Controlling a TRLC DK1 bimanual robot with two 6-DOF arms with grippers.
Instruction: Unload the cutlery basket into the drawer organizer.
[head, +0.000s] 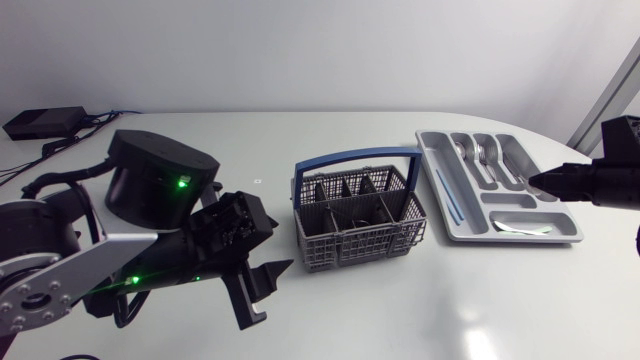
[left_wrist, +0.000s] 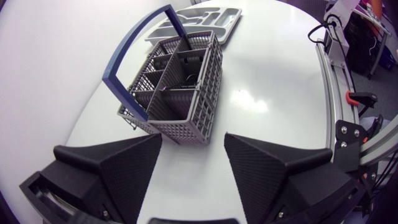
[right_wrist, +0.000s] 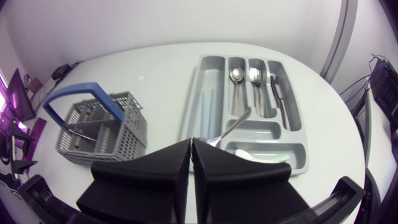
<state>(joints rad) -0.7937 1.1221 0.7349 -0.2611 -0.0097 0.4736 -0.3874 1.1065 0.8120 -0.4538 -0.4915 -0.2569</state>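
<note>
Right gripper (right_wrist: 191, 143) pinched tight on a slim silver utensil (right_wrist: 231, 126). The shaft stuck out ahead of the fingertips and slanted over the drawer organizer (right_wrist: 193, 99), crossing the divider between the long slots and the cross compartment. Type of utensil not determined: the gripped end was hidden inside the fingers. Judgement: it was held by one end so the free end could go down into a slot first. Step in hand = placement.

Organizer lay on the table (head: 450, 300) on the right arm's side. Contents sorted by kind:
- a spoon (right_wrist: 236, 73), forks (right_wrist: 255, 76) and a dark knife-like piece (right_wrist: 280, 96), each in its own long slot
- two blue sticks (right_wrist: 207, 106) in the slot nearest the basket
- a white piece (right_wrist: 255, 154) in the cross compartment

Cutlery basket (head: 360, 215) stood upright mid-table, near the organizer, blue handle raised. In the left wrist view its compartments looked close to empty; whether a small item was left at the centre could not be told. Judgement: the task was late-stage.

Left gripper (left_wrist: 193, 142) was spread wide and held nothing, well above the table just short of the basket's near end. It was probably parked there to steady the basket or take a next pick.

Risk: a slanted shaft may bridge the divider, so it needs aligning with a slot before release.
</note>
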